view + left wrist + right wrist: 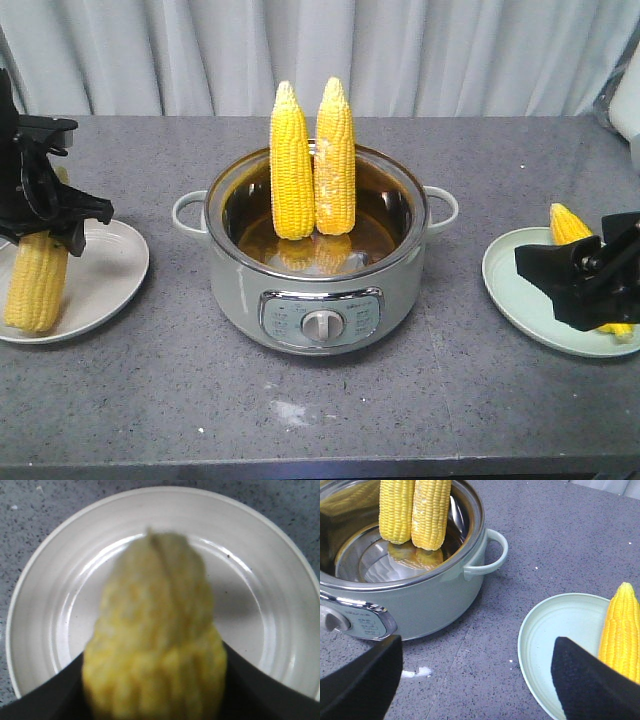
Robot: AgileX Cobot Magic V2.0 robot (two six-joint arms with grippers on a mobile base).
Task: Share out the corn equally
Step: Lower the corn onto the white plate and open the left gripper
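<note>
Nearest on the robot's left, the left gripper (pixel 48 228) is clamped on the top of the held cob (pixel 35 285). That cob hangs almost upright with its lower end at or just above the white plate (pixel 115 265); I cannot tell whether it touches. On the robot's right, the right gripper (pixel 477 655) is spread wide and holds nothing, hovering over the near rim of the green plate (pixel 555 625). The plated cob (pixel 620 630) lies just outside its right finger, not between the jaws.

Farther back, between the two plates, sits the pot (pixel 315 300). Against its far wall the left standing cob (pixel 291 165) and the right standing cob (pixel 334 160) stand side by side and touching, long axes near vertical, tips above the rim. With one cob at each plate, these two look to be what is left to share out. From the free right gripper they lie to the left and farther away. The right standing cob is the nearer one, so a reach would likely come from above, closing across its tip
</note>
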